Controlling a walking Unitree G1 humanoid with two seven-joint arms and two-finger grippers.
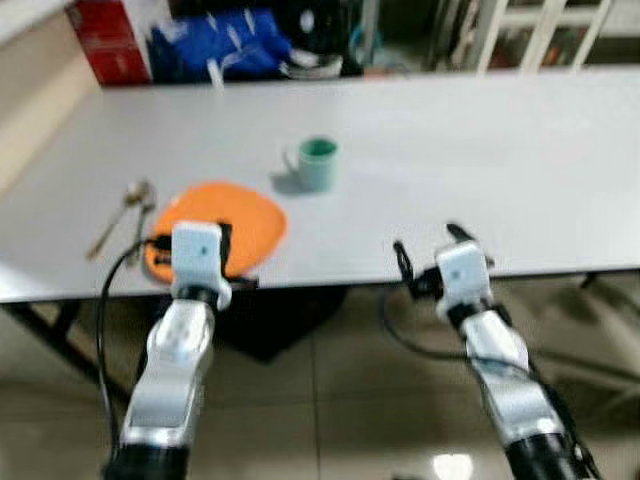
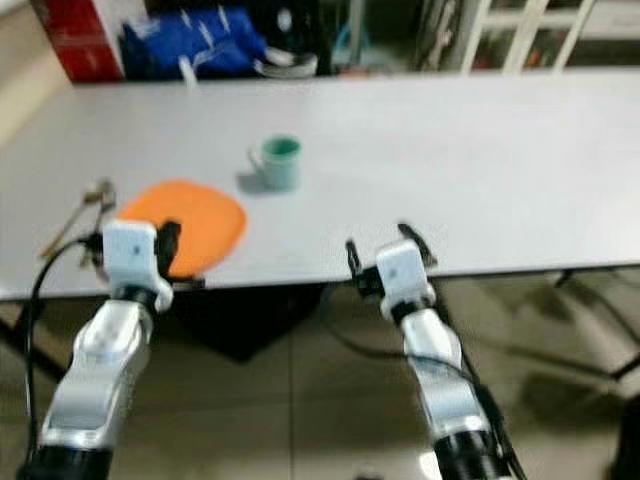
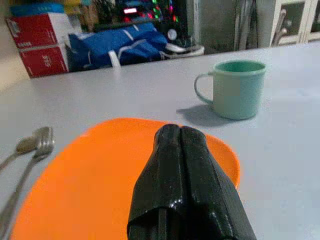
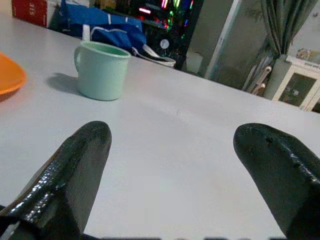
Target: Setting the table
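Desk (image 1: 480, 150) is grey, with an orange plate (image 1: 245, 215) at its near edge, a fork and spoon (image 1: 128, 210) just left of it, and a green mug (image 1: 318, 163) behind the plate. Left hand (image 3: 181, 137) hovers over the plate, fingers pressed together, holding nothing. Right hand (image 1: 432, 243) sits at the desk edge, fingers spread wide apart.

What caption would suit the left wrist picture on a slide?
Shut black left pincer poised above a flat orange plate, pale green mug beyond it.
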